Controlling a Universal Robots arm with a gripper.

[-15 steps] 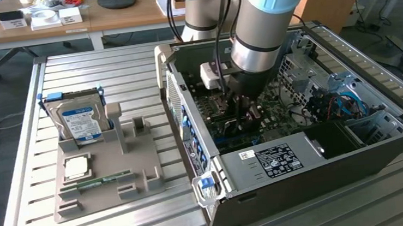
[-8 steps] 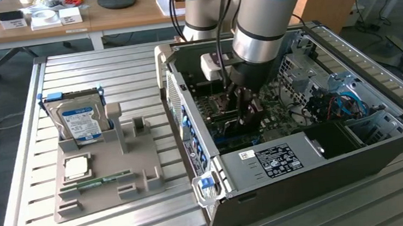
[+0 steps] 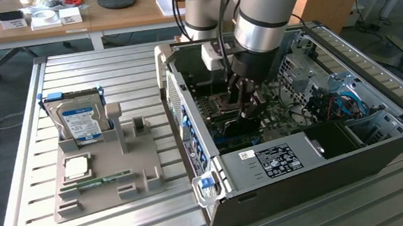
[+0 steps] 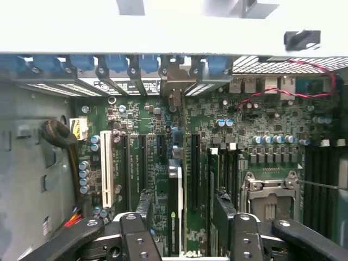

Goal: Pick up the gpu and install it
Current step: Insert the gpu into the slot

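Exterior view: arm reaches down into the open computer case [image 3: 379, 146] on the slatted tabletop [image 3: 110, 71]; the gripper [image 3: 247, 110] sits low over the motherboard [image 3: 276, 125]. On the exterior view's left, a grey holder tray [image 3: 106, 195] carries a hard drive [image 3: 79, 119], a CPU [image 3: 75, 168] and a memory stick [image 3: 98, 182].

Wrist view: gripper [image 4: 182, 209] jaws spread wide, gripping nothing. The gpu [image 4: 175, 209] stands on edge between them in a motherboard [image 4: 217, 109] slot, clear of both fingers [image 4: 223, 215].

arm [image 3: 266, 14] | reaching into open PC case [image 3: 380, 155] | hard drive [image 3: 79, 119] in holder [image 3: 103, 195]
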